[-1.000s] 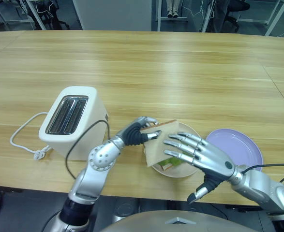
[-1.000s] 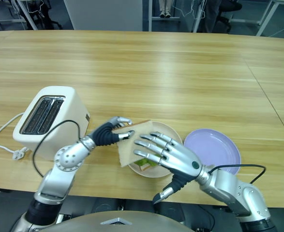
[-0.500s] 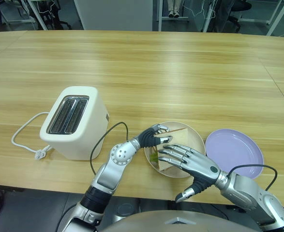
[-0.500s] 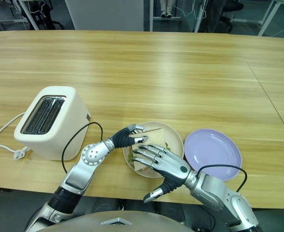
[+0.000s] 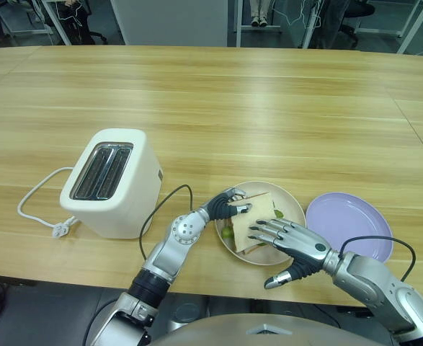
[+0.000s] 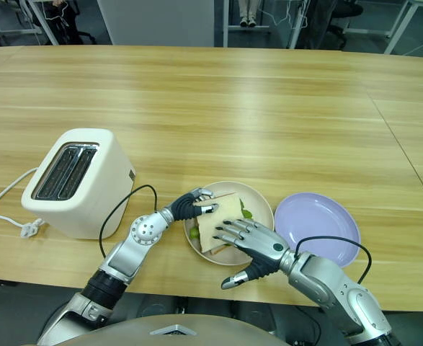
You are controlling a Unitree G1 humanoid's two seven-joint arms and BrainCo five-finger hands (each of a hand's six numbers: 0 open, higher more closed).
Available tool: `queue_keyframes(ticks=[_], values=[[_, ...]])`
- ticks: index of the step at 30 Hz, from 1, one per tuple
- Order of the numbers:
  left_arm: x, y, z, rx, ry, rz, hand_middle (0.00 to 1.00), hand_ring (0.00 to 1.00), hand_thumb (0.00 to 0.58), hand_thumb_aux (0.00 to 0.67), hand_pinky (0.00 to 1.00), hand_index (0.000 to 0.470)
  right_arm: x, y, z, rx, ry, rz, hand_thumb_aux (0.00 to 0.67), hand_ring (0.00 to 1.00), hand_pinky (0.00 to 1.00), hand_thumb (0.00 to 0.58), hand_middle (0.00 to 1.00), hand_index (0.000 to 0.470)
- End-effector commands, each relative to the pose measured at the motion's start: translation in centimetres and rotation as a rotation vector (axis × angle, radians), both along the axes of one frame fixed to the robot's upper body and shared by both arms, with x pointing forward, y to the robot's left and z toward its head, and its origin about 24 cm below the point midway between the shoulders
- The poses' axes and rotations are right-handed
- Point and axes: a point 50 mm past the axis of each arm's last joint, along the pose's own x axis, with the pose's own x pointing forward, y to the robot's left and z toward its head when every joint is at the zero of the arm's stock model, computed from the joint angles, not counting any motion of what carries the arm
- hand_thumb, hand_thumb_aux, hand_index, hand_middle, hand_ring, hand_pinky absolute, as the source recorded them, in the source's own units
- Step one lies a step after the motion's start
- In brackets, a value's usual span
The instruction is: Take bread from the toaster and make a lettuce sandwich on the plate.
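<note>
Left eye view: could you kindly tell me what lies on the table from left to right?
White power cord → toaster → beige plate holding the sandwich → purple plate.

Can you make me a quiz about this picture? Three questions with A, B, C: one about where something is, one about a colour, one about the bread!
1. Where is the toaster? A. at the table's left B. at its right C. on a plate
2. What colour is the bare plate? A. red B. purple C. black
3. The bread is: A. lying on the tan plate B. in the toaster C. on the floor

1 A: it stands far left. 2 B: it shows purple. 3 A: it lies over lettuce, left hand and right hand on it.
</note>
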Motion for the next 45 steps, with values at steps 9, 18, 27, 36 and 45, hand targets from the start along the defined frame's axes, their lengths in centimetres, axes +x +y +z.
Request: queue_keyframes(ticks=[9, 18, 27, 36, 45], values=[[0.7, -1.3, 1.4, 0.294, -0.450, -0.067, 0.00, 0.00, 0.209, 0.134, 0.00, 0.092, 0.8, 1.6, -3.6, -0.220, 0.211, 0.063, 0.000, 0.00, 0.00, 0.000, 0.00, 0.000], [1.0, 1.8, 12.3, 0.264, -1.147, 0.226, 0.00, 0.00, 0.000, 0.000, 0.00, 0.000, 1.6, 1.0, -4.3, -0.297, 0.256, 0.032, 0.000, 0.00, 0.00, 0.000, 0.00, 0.000], [-0.5, 6.3, 13.9, 0.114, -1.014, 0.332, 0.00, 0.00, 0.234, 0.152, 0.00, 0.105, 6.4, 2.6, 0.6, 0.196, -0.026, -0.157, 0.670, 0.00, 0.00, 0.580, 0.00, 0.460], [-4.8, 7.0, 11.9, -0.185, -0.621, 0.115, 1.00, 1.00, 0.580, 0.670, 1.00, 0.460, 5.0, 1.2, 6.1, 0.669, 0.112, -0.133, 0.670, 1.00, 1.00, 0.580, 1.00, 0.460], [-8.3, 7.6, 5.1, 0.113, -0.201, -0.178, 1.00, 1.00, 0.580, 0.670, 1.00, 0.460, 0.4, 0.0, 2.3, 0.376, 0.487, -0.056, 0.670, 1.00, 1.00, 0.580, 1.00, 0.460]])
